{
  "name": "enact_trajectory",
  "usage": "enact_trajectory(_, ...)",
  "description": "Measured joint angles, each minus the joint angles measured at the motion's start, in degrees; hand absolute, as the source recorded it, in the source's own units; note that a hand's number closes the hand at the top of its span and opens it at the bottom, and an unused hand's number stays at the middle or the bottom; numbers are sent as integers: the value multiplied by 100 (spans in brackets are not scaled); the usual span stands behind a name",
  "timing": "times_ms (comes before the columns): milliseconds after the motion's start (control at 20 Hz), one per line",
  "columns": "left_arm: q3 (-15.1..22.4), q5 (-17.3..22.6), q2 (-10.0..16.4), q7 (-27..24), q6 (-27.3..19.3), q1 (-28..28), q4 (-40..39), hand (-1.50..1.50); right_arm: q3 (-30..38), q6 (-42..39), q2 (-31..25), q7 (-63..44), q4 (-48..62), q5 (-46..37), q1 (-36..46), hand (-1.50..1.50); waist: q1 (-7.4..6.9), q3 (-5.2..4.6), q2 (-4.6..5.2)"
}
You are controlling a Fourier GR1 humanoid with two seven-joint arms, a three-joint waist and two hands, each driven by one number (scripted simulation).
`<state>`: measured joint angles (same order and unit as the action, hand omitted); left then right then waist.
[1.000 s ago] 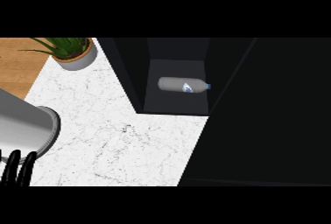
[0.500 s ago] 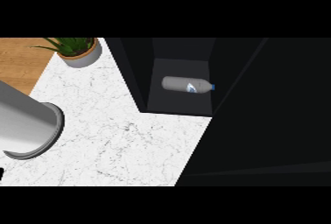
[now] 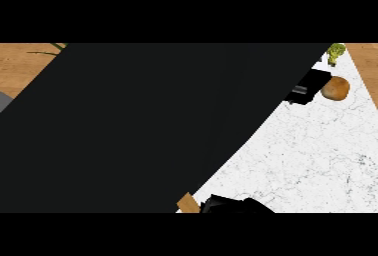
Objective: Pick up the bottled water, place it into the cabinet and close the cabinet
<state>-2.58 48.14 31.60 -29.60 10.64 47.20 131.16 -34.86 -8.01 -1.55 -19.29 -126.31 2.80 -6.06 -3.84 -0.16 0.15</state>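
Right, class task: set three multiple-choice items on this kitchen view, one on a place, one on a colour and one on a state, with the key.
1. Where is the brown round thing? A lower left; B upper right, on the counter; C dead centre.
2. The counter is: A white with grey veins; B red; C blue.
3. The bottle is: A standing on the counter; B lying on the counter; C not in view.
Key: B, it sits near the view's upper right; A, the top is pale and veined; C, the black panel fills most of the view and no bottle shows.

White marbled counter (image 3: 317, 160), round brown item (image 3: 336, 88) on it, just beside a black blocky object (image 3: 310, 85)
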Motion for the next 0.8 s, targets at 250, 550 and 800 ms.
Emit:
enact_trajectory(250,-547,412,2,-52,558,349,-133,-150,346,664,115,-363,840,778,1413,150,65,7,-5)
enact_trajectory(550,-1002,713,-87,2,1018,651,-176,-150,1273,870,145,-350,2039,1836,2898,150,132,13,-1)
enact_trajectory(800,-1399,956,-263,60,1437,814,-292,-150,1990,530,133,-302,3079,2279,3749,150,187,15,-10)
